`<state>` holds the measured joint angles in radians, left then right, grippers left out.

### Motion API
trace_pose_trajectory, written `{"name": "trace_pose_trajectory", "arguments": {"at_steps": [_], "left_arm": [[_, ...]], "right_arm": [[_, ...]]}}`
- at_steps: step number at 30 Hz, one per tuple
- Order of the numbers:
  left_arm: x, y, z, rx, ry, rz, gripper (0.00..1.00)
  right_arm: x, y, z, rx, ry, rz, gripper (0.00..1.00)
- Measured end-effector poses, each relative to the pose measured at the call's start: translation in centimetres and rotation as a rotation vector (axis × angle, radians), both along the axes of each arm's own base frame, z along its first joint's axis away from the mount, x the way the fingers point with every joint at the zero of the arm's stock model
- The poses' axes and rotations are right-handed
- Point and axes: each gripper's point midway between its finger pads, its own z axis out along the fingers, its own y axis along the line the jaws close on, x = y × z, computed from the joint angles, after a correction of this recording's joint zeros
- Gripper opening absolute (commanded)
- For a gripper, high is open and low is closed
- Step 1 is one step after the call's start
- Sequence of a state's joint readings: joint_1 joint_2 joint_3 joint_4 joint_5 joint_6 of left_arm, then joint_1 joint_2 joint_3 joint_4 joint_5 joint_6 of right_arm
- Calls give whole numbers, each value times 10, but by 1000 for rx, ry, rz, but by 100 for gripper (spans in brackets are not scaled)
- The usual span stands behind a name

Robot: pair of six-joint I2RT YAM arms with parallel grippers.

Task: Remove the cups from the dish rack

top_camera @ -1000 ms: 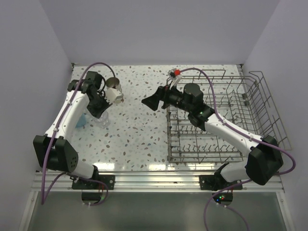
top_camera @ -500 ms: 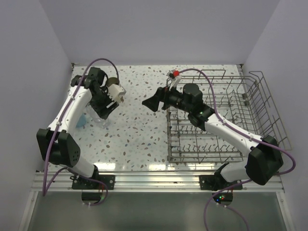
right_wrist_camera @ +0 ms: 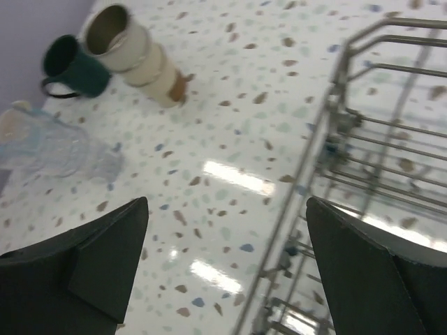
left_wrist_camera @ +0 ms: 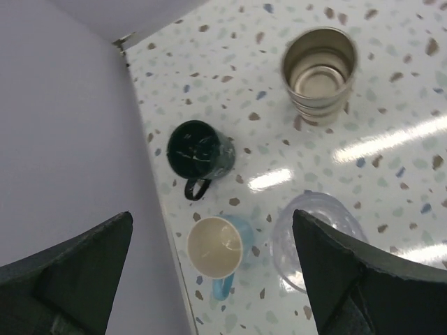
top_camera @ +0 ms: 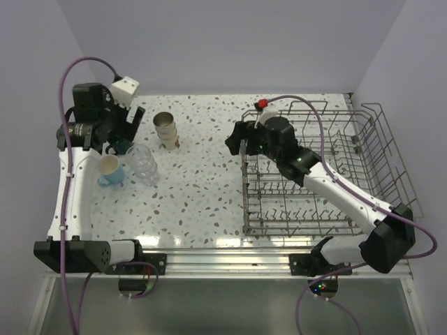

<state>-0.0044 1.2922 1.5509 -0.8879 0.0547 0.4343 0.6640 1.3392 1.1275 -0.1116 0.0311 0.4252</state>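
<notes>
Four cups stand on the speckled table at the left. They are a metallic tumbler [top_camera: 165, 130] [left_wrist_camera: 319, 73] [right_wrist_camera: 136, 52], a dark teal mug [left_wrist_camera: 199, 150] [right_wrist_camera: 70, 66], a light blue mug [top_camera: 110, 169] [left_wrist_camera: 218, 248] with a cream inside, and a clear glass tumbler [top_camera: 143, 164] [left_wrist_camera: 318, 237] [right_wrist_camera: 49, 146]. My left gripper [top_camera: 120, 134] [left_wrist_camera: 213, 223] hangs open high above the mugs, holding nothing. The right gripper [top_camera: 237, 139] [right_wrist_camera: 227, 209] is open and empty beside the far left corner of the grey wire dish rack [top_camera: 335, 174] [right_wrist_camera: 377, 139]. I see no cup among the rack's tines.
The left wall [left_wrist_camera: 56, 139] runs close beside the two mugs. The rack's tall wire sides rise at the right of the table. Purple cables loop over both arms.
The left gripper opened. The left arm rose and swung back to the left. The right gripper drew slightly towards the rack.
</notes>
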Motion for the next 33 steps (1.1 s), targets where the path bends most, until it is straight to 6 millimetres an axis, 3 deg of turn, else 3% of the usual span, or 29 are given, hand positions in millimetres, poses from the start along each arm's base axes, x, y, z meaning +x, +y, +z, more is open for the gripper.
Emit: {"name": "trace_pose_trajectory", "arguments": {"at_steps": [4,9,14,20,28,33], "left_arm": [[6,55,14,-24,-92,209,100],[0,87,-19,-23,-71,347,100],[-14,125,-37,-15,-54,502,100],[-46,148,-39,25,-108,638,100],[-112,184,-61,104,-117,837,100],[-128,189,-71,111,-117,880,100]], "right_arm": [[7,-61,-5,-137,1,-239,98],[-2,-126,4,-229,-39,-464,98],[-23,-167,-1,-301,-59,-576,98],[-40,-191,-11,-366,-56,-622,98],[-49,-198,-15,-384,-48,-621,98],[-51,-199,-17,-384,-37,-623,98]]}}
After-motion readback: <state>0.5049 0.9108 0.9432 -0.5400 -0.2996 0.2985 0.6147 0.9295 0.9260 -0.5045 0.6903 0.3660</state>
